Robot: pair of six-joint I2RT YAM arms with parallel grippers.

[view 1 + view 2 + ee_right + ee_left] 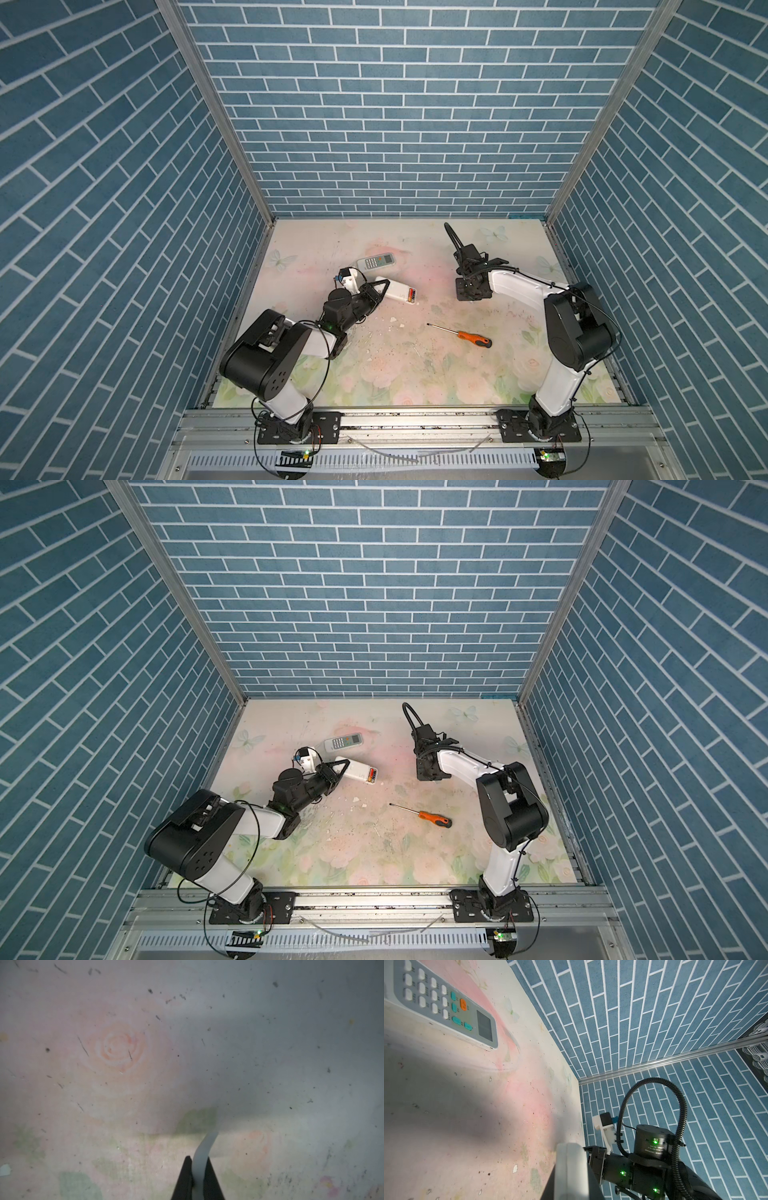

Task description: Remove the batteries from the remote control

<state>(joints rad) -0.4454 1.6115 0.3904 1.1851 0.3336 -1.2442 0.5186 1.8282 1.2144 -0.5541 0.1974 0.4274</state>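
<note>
One remote (400, 292), back up, batteries (411, 296) seated in its open bay.
Tools: left tool (386, 289) clenched on its end; right tool (198, 1158) grasping a pale strip (206, 1144).

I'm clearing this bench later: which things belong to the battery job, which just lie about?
Job: face-down white plastic remote, its batteries showing, in the left gripper; thin white plastic cover in the right gripper.
Lying about: orange-handled metal screwdriver; face-up grey-faced remote; small white chips.
</note>
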